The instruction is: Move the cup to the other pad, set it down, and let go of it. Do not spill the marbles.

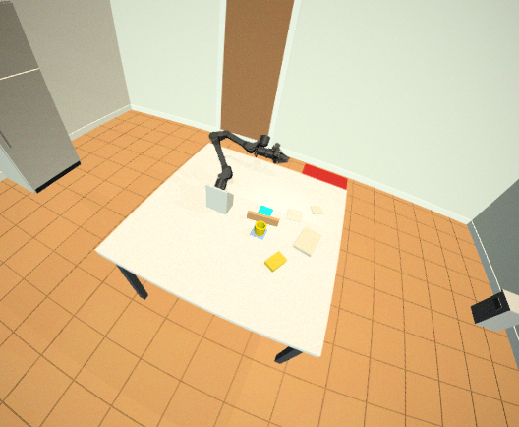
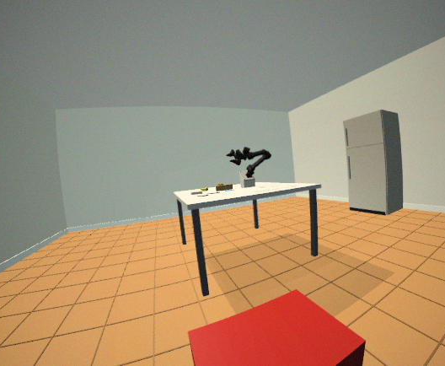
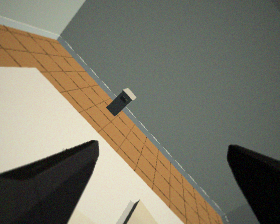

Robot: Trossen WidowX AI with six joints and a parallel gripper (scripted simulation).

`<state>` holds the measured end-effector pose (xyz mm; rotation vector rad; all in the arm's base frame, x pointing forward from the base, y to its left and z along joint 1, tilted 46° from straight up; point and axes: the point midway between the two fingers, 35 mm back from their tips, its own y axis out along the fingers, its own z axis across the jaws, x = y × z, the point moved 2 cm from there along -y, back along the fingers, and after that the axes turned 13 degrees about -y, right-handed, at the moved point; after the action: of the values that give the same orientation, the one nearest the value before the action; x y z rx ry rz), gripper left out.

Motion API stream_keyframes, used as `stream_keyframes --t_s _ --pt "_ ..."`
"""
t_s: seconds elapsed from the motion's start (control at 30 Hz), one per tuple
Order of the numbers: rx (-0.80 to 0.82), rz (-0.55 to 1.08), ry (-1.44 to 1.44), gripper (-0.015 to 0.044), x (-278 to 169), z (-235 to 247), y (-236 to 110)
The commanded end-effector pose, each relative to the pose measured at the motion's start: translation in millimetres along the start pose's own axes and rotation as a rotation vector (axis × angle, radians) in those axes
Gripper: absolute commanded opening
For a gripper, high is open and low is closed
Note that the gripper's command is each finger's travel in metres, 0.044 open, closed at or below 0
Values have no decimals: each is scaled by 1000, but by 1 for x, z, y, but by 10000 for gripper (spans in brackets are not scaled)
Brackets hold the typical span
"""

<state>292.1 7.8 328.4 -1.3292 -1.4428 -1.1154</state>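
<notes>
A yellow cup (image 1: pixel 260 227) (image 2: pixel 220 185) stands upright on a pale blue pad (image 1: pixel 259 236) near the middle of the white table (image 1: pixel 182 246) (image 2: pixel 274 188). A cyan pad (image 1: pixel 265 211) (image 2: pixel 230 191) lies just behind it. A low wooden bar (image 1: pixel 263 218) (image 2: pixel 224 187) lies across between the two pads. The marbles are too small to make out. My gripper (image 1: pixel 282 156) (image 2: pixel 232 155) (image 3: pixel 161 149) is open and empty. It hangs high over the table's far edge, well away from the cup, and points out toward the floor and wall.
The arm's white base block (image 1: pixel 219 199) stands left of the pads. Three beige slabs (image 1: pixel 308 241) (image 1: pixel 294 214) (image 1: pixel 317 210) and a yellow block (image 1: pixel 275 261) lie right of the cup. A red box (image 1: pixel 324 175) (image 2: pixel 274 333) sits on the floor beyond the table.
</notes>
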Motion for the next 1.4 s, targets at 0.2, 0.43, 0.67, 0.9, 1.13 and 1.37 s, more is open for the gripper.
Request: stream_keyframes --t_s 0.2,0.43,0.67,0.9,1.13,1.37 --pt "151 333 -263 216 -77 -3 43" --pt "471 664 -450 167 -182 -11 61" --pt "864 828 -453 167 -277 -16 45" --pt "1217 789 -291 167 -348 -14 14" --pt "1367 676 -132 167 -383 -10 -9" --pt "1367 676 -132 167 -384 -9 -9"
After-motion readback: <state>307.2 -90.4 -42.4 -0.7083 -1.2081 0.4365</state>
